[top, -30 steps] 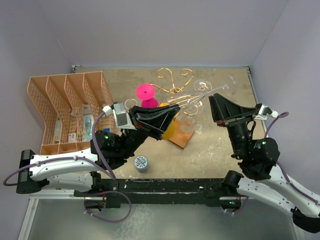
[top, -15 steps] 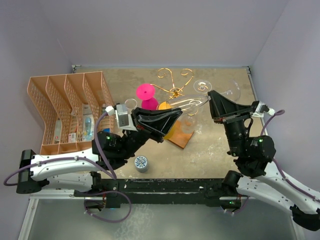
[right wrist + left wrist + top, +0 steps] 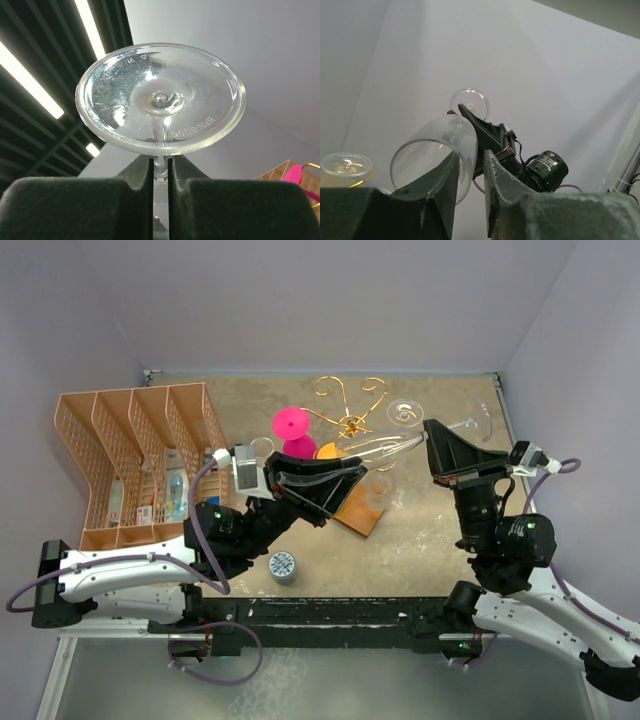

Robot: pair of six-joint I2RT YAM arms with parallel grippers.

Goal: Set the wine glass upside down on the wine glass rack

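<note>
Pink object [image 3: 291,426] crowds the wine glass rack [image 3: 352,424] leftward; rightward the table [image 3: 440,520] lies bare.

The wine glass [image 3: 385,447], of clear glass, is held in the air, tipped nearly level, with its bowl toward the left and its foot toward the right. Its stem is pinched near the bowl by the right hand [image 3: 160,162]. The bowl's wall is straddled by the left hand [image 3: 470,160], though whether it is gripped cannot be told. The wine glass rack [image 3: 350,405], gold wire scrolls on a brown wooden base, is set upright, its scrolls crossed by the glass in the overhead view.
</note>
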